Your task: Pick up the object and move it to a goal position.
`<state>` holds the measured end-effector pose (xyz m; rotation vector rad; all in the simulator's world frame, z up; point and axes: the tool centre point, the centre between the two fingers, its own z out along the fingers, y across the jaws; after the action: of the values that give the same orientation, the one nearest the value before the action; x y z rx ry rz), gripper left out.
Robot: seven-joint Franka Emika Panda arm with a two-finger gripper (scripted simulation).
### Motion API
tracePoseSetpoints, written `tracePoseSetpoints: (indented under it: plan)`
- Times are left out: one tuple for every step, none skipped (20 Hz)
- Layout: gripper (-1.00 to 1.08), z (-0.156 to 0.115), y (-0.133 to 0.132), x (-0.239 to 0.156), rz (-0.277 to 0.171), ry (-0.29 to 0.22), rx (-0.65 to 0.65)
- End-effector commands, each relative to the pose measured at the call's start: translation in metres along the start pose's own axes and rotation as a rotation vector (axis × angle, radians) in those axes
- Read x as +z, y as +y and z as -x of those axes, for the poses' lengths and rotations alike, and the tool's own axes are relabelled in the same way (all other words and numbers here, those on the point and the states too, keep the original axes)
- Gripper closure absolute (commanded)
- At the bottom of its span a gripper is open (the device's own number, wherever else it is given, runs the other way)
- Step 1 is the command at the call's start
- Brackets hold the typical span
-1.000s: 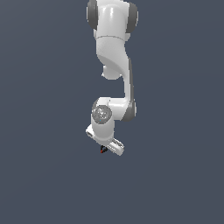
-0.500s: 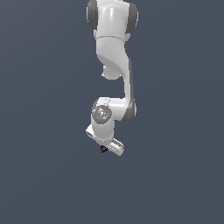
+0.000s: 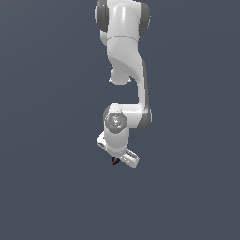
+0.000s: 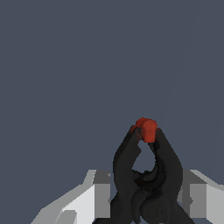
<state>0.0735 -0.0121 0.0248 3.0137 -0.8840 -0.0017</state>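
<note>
The object is a small black clamp (image 4: 146, 175) with splayed prongs and a red tip (image 4: 145, 127). In the wrist view it sits between my white fingers (image 4: 94, 197), with the red tip pointing away from the hand. My gripper (image 4: 146, 199) is shut on it. In the exterior view the gripper (image 3: 118, 158) hangs under the white arm in mid-air. The clamp (image 3: 115, 162) shows there as a tiny black and red speck just below the hand. No goal marker shows in either view.
The white arm (image 3: 124, 56) reaches down from the top of the exterior view. Behind it there is only a plain dark grey-blue background, with no table or other object in view.
The gripper and the clamp in it have shifted slightly toward the exterior view's right. The grip is unchanged.
</note>
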Motion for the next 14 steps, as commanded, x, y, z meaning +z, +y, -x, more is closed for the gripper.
tracePoseSetpoints:
  plan:
    - [1.08,0.004,-0.018,-0.008,-0.001,0.001,-0.002]
    - [1.08,0.006,-0.025,-0.012,-0.001,0.001,-0.002]
    - [1.08,0.008,-0.033,-0.016,-0.001,0.001,-0.002]
    - [1.08,0.01,-0.042,-0.02,-0.001,0.001,-0.002]
    - [1.08,0.012,-0.05,-0.024,-0.001,0.001,-0.002]
    - [1.08,0.013,-0.059,-0.028,0.0,0.001,-0.002]
    - [1.08,0.015,-0.067,-0.032,0.0,0.001,-0.002]
    - [1.08,0.017,-0.076,-0.037,0.0,0.001,-0.002]
    - [1.08,0.019,-0.085,-0.041,0.0,0.001,-0.002]
    - [1.08,0.021,-0.094,-0.045,0.0,0.001,-0.002]
    - [1.08,0.023,-0.103,-0.049,0.0,0.001,-0.002]
    - [1.08,0.024,-0.112,-0.053,0.0,0.001,-0.002]
    - [1.08,0.026,-0.12,-0.057,0.0,0.001,-0.002]
    - [1.08,0.027,-0.128,-0.061,0.0,0.001,-0.002]
